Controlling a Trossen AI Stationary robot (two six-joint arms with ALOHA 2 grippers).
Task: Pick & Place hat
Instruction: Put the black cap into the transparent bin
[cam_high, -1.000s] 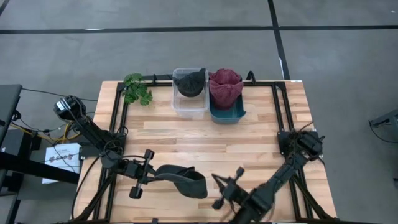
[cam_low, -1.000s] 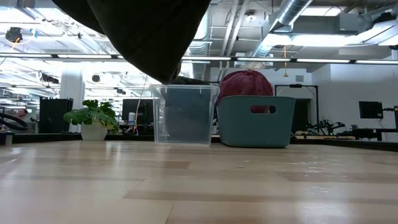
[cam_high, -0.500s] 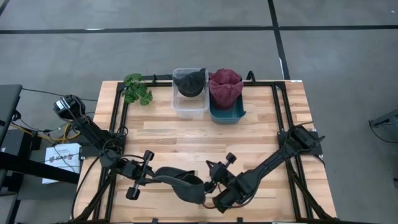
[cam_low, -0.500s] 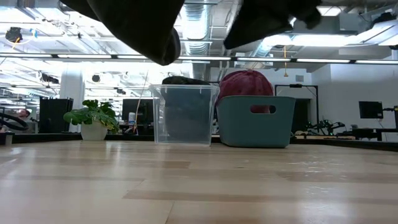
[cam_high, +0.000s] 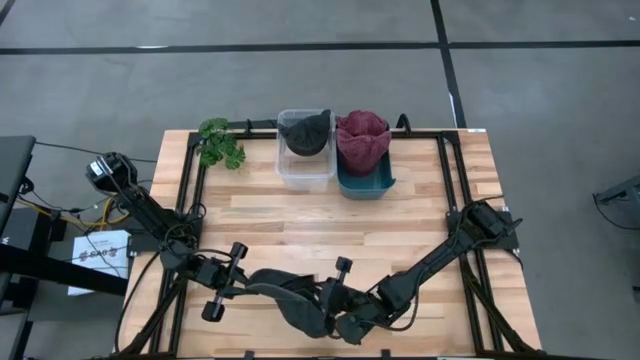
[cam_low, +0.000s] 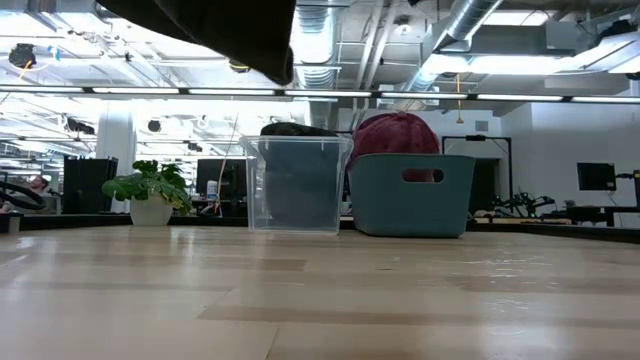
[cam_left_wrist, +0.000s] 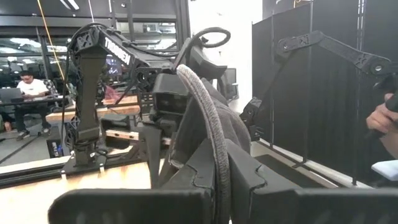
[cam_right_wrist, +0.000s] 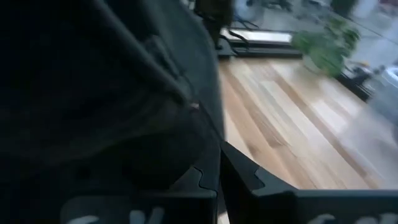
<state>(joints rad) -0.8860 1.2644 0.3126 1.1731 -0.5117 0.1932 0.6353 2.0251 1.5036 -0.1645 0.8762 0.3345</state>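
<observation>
A dark grey hat (cam_high: 292, 298) hangs in the air over the table's near edge; the low view shows only its lower part (cam_low: 215, 25) at the top of the picture. My left gripper (cam_high: 240, 284) is shut on the hat's left end. My right gripper (cam_high: 330, 308) has come in from the right and is shut at the hat's right side. The right wrist view is mostly filled by the dark cloth (cam_right_wrist: 106, 93). In the left wrist view the right arm (cam_left_wrist: 168, 102) stands just behind the hat. My left gripper pinches the hat's ribbed rim (cam_left_wrist: 211, 140) between its two fingers, which reach level from the table's left. The hat is lifted clear of the table. My right gripper comes from the table's right, its fingers closed; whether any of the hat's cloth is between them, and how many layers, I cannot tell.
At the far edge stand a clear bin (cam_high: 305, 172) with a dark hat (cam_high: 306, 132) in it and a teal bin (cam_high: 366, 184) with a maroon hat (cam_high: 362, 140). A small potted plant (cam_high: 220, 142) sits far left. Bare wood (cam_high: 330, 225) lies between.
My right gripper has swung from the near edge leftward to the hat and closed in on its right side. The hat has risen: its hanging lower part now sits higher in the low view. My left gripper has kept its hold.
</observation>
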